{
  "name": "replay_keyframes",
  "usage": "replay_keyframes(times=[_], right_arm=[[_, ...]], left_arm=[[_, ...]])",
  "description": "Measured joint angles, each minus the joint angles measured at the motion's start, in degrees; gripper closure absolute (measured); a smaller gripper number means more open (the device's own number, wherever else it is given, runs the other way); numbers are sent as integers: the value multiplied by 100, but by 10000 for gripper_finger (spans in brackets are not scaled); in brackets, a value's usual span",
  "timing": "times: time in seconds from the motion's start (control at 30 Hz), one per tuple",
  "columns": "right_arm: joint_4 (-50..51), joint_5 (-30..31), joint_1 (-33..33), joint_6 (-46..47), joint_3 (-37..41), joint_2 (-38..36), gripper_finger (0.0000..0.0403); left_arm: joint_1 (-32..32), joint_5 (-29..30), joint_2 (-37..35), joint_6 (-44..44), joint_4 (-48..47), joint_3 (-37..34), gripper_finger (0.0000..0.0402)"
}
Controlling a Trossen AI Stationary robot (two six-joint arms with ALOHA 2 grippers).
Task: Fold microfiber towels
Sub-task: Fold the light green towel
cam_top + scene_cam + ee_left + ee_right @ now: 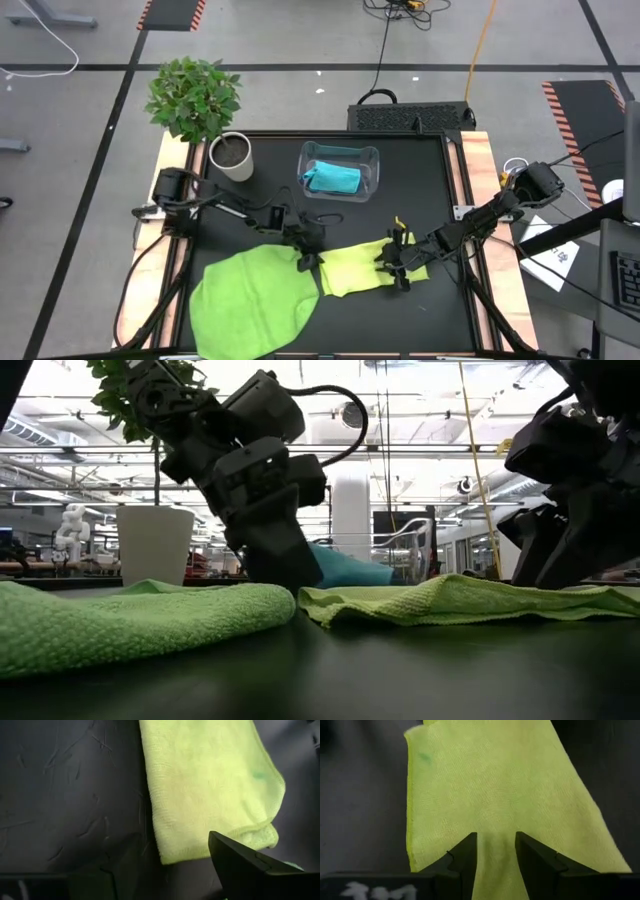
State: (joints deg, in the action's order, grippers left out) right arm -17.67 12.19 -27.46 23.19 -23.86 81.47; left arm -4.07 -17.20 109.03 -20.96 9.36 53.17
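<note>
Both grippers down at the pale yellow-green towel, near the table's front edge.

Right gripper: fingers part-open astride a raised ridge of that towel, cloth between them. Left gripper: fingers spread wide, nothing held, set at the towel's opposite end, where it meets the bright green towel lying loose beside it. Beyond both grippers: a clear bin holding the blue towel; farther off beside the left arm, a potted plant. Black table underneath.

Towels — bright green, pale yellow-green, turquoise.
</note>
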Motion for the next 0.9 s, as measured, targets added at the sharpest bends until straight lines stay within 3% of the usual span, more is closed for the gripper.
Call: replay_keyframes(times=[0.37, 0.47, 0.63, 0.9], right_arm=[[95, 6, 9, -7, -2, 0, 277], [220, 12, 9, 98, -2, 0, 277], [237, 296, -6, 8, -2, -3, 277], [492, 304, -302, -41, -384, -48, 277]], left_arm=[[-10, -205, 197, 161, 453, 7, 175], [-8, -209, 203, 181, 446, 3, 224], [-23, -386, 212, 396, 435, -13, 371], [-53, -367, 210, 369, 494, -13, 396]])
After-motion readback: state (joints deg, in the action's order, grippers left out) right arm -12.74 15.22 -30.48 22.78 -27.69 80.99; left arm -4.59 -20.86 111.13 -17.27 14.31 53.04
